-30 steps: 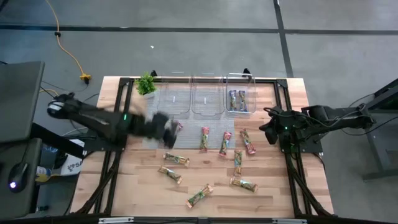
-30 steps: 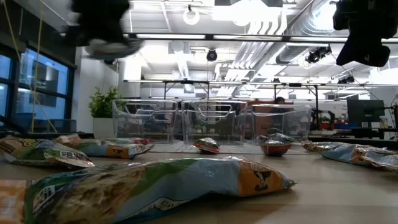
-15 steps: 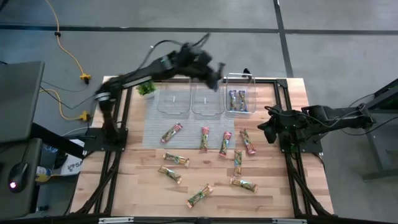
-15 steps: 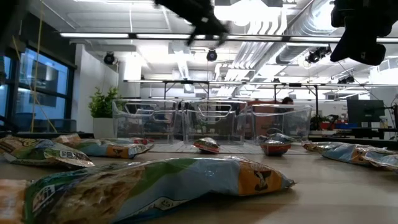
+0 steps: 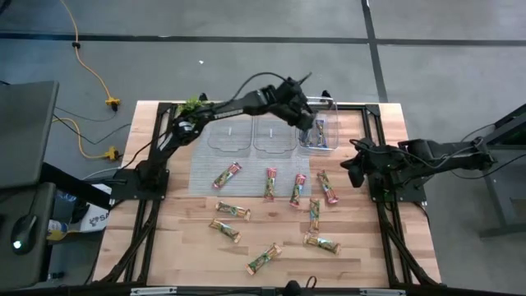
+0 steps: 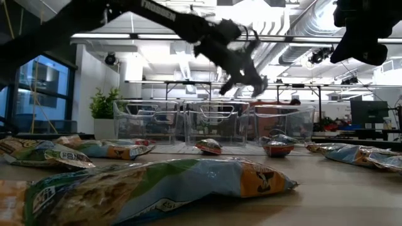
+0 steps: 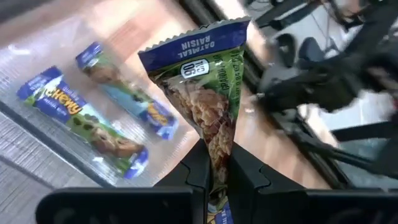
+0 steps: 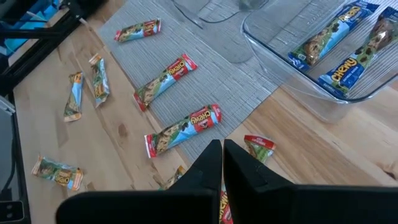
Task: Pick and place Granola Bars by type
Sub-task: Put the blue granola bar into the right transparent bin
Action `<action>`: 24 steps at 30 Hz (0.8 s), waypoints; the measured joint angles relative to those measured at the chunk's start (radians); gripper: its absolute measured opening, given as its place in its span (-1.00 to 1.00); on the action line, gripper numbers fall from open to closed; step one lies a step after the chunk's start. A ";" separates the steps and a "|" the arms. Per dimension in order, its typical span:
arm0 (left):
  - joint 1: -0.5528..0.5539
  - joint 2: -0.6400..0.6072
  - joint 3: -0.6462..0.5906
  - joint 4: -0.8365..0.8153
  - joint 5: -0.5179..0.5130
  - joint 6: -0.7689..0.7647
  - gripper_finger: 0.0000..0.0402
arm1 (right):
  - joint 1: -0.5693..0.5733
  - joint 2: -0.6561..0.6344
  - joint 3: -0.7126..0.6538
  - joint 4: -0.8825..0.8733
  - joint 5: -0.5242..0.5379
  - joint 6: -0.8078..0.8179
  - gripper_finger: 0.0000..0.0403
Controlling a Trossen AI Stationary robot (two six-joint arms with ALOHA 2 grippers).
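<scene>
My left gripper (image 5: 311, 117) is raised over the right-hand clear bin (image 5: 330, 105) at the table's far edge and is shut on a blue-wrapped granola bar (image 7: 202, 93). Two more blue bars (image 7: 93, 118) lie flat on that bin's floor. Red-wrapped bars (image 5: 270, 182) lie flat on the grey mat. Green-wrapped bars (image 5: 233, 211) lie on the bare wood nearer the near edge. My right gripper (image 5: 355, 173) hangs shut above the table's right part, over a red bar (image 8: 181, 132), and touches nothing. My left gripper pinches the blue bar by one end (image 7: 217, 155) between its two fingers (image 7: 193, 177). The fingers slant down toward the bin. The rest of the bar sticks out past the fingertips, lifted clear above the bin's floor.
Three clear bins stand in a row at the far edge; the left bin (image 5: 228, 131) and the middle bin (image 5: 274, 131) hold nothing that shows. A small green plant (image 5: 194, 105) stands at the far left corner. A grey mat (image 5: 205, 168) lies before the bins.
My left arm has swung fast from above the mat's left part, up and toward the far edge, then rightward to above the right-hand bin. The bars on the table have stayed where they were.
</scene>
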 joint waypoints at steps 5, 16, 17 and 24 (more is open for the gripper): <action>-0.006 0.018 0.001 0.037 -0.022 -0.003 -0.86 | 0.000 0.002 0.000 0.009 0.000 0.000 -1.00; -0.004 0.020 0.000 0.135 -0.066 0.026 -0.57 | 0.000 0.013 0.000 0.042 0.002 0.001 -1.00; -0.005 0.020 0.000 0.137 -0.063 0.023 -0.51 | 0.000 0.013 0.000 0.042 0.001 0.002 -1.00; -0.005 0.018 0.000 0.173 -0.012 0.026 -0.20 | 0.000 0.015 0.000 0.042 -0.001 0.002 -1.00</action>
